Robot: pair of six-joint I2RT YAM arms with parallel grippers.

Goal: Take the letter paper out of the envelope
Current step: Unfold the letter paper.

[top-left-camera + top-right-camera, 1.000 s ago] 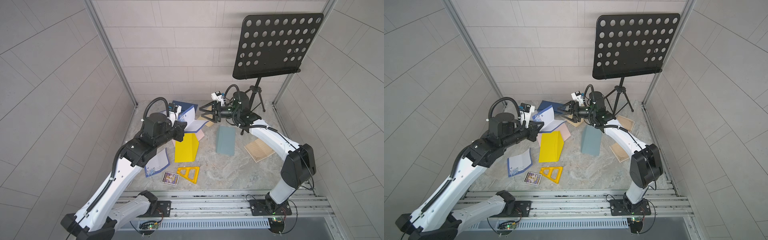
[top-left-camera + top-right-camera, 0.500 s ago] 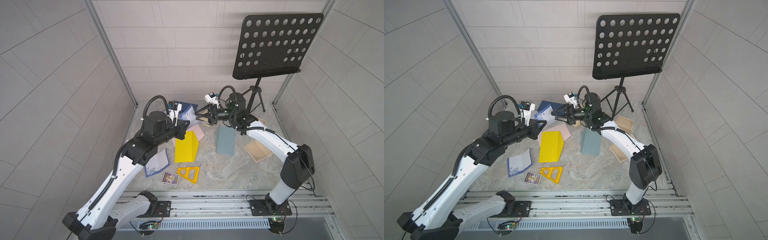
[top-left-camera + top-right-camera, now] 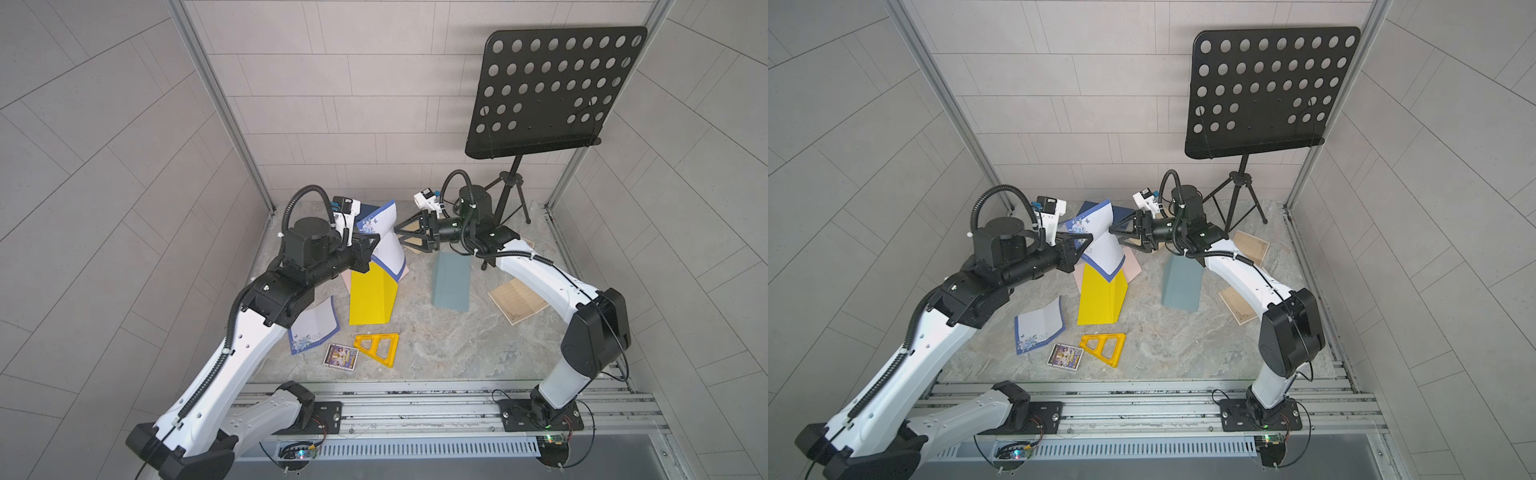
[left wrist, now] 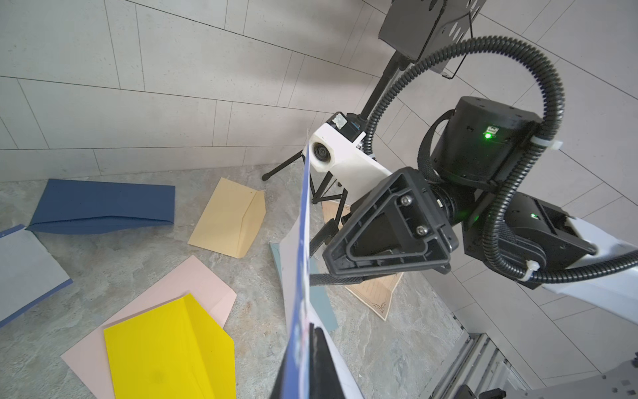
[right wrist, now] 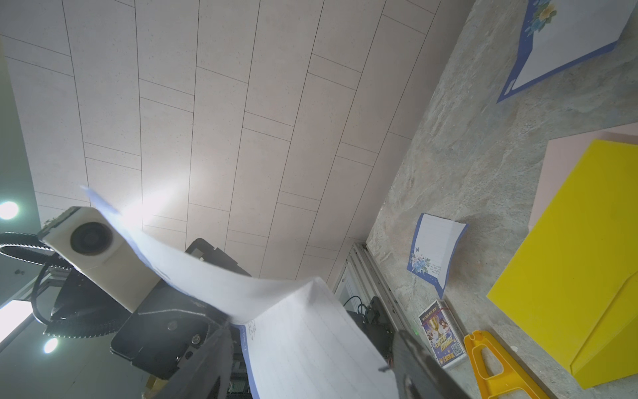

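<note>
Desk (image 3: 436,349): grey marbled surface carrying scattered envelopes and sheets.

Music stand (image 3: 548,91): upright at the far right corner.

Yellow envelope (image 3: 372,299): lies near the desk's centre, on top of a pink envelope (image 4: 193,286).

Letter paper (image 3: 386,245): raised off the desk above the yellow envelope's far end, hanging in a curve.

Left claw (image 3: 374,241): pressed together, pinching the letter paper at its left edge.

Right claw (image 3: 398,233): spread, at the paper's right side. In the right wrist view the sheet reaches between its fingers.
</note>
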